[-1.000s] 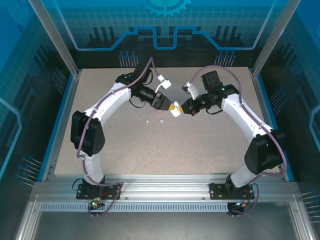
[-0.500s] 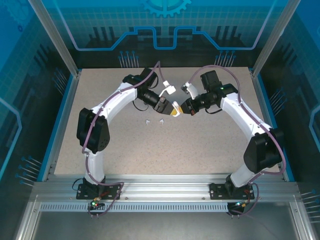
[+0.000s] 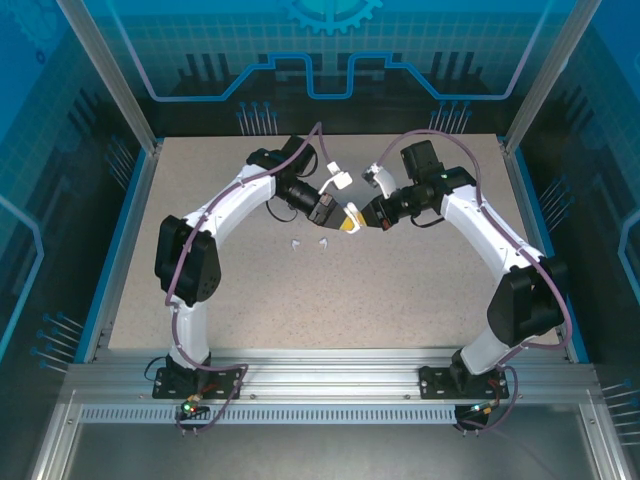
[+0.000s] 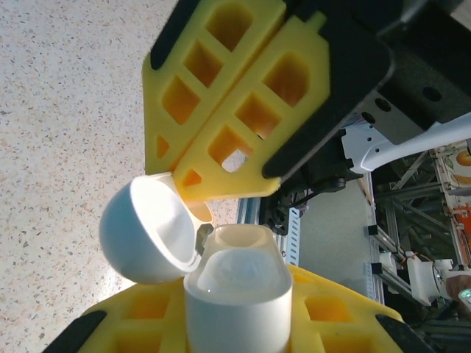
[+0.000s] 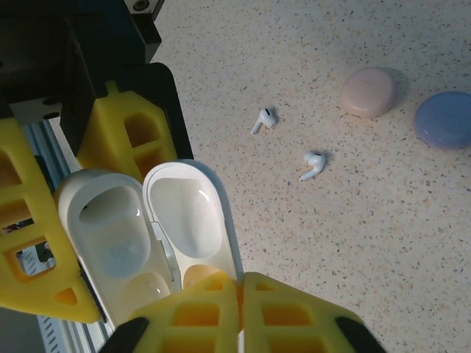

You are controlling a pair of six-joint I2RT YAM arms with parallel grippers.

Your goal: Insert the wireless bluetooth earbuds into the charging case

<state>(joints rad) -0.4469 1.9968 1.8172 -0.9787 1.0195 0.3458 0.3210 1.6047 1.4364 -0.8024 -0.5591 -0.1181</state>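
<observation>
- Underneath everything, a speckled beige tabletop lies flat with a blue rim along its sides. A silver aluminium frame runs along the near edge, where both arm bases are bolted.
- Blue translucent panels printed with grid and circuit patterns wall in the table at the back and sides.
- The two arms arch inward and meet above the middle of the table.
- The white charging case is held up off the surface between them, hinged open. Its lid is swung back beside the body.
- The case's two wells show as smooth white hollows.
- The left gripper is clamped on the body of the case, a yellow finger on either side of it.
- The right gripper has its yellow fingers nearly together, pinching the free edge of the lid.
- Two white earbuds lie on the tabletop near each other, apart from the held case. From above they sit just nearer the arm bases than the grippers.
- A pink case and a blue case rest closed on the table, just beside each other, beyond the earbuds in the right wrist view.
</observation>
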